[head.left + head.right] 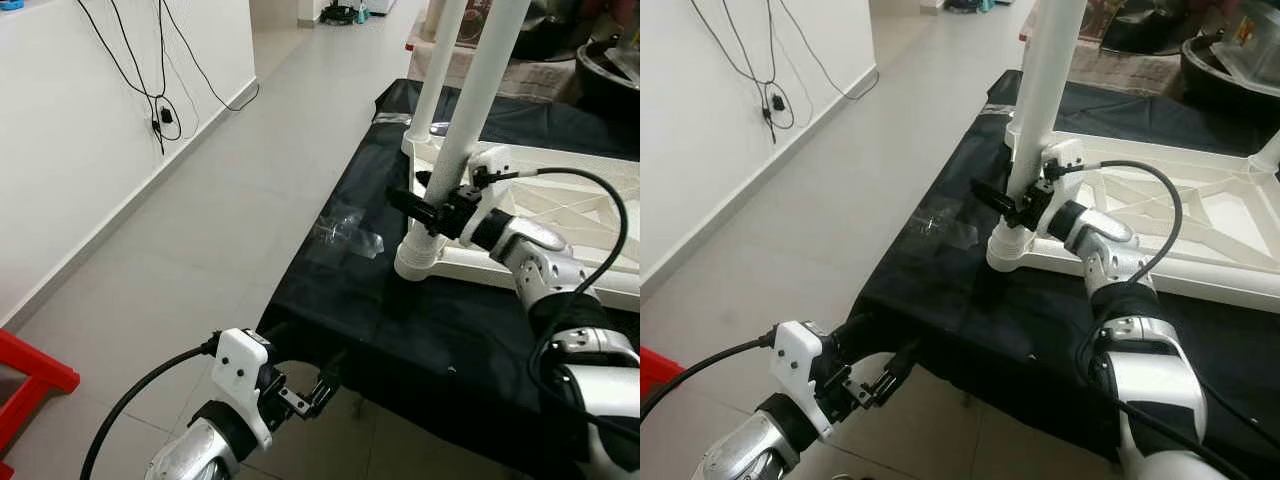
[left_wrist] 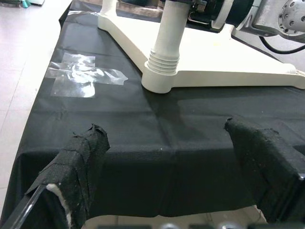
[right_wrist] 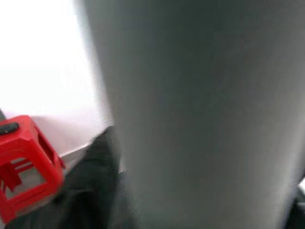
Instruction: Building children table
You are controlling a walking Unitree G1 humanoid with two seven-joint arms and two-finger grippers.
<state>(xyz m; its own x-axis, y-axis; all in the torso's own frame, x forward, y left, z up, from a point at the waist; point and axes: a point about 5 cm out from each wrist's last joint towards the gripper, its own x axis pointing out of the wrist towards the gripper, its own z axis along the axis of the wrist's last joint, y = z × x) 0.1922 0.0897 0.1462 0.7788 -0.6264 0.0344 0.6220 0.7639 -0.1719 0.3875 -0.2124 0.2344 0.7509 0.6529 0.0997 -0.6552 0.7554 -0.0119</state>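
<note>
- The white table top (image 1: 560, 215) lies upside down on the black-covered counter (image 1: 330, 290), at centre right of the head views, with its ribbed underside facing up.
- One white leg (image 1: 455, 150) stands upright in the near corner socket (image 1: 418, 262); a second leg (image 1: 437, 70) rises just behind it toward the upper edge of the frame. By my judgement at least two legs are in place; whether the near one is screwed fully home cannot be told, and the other corners are cropped.
- The right end effector (image 1: 432, 208) is clamped on the near leg just above the socket, one finger passing in front of the leg.
- The left end effector (image 1: 318, 385) hangs at the lower left, just off the counter's front edge, its fingers (image 2: 78, 162) spread apart and holding nothing; the socket lies well beyond them.
- Clear tape (image 1: 345, 232) is stuck on the cloth just left of the socket.
</note>
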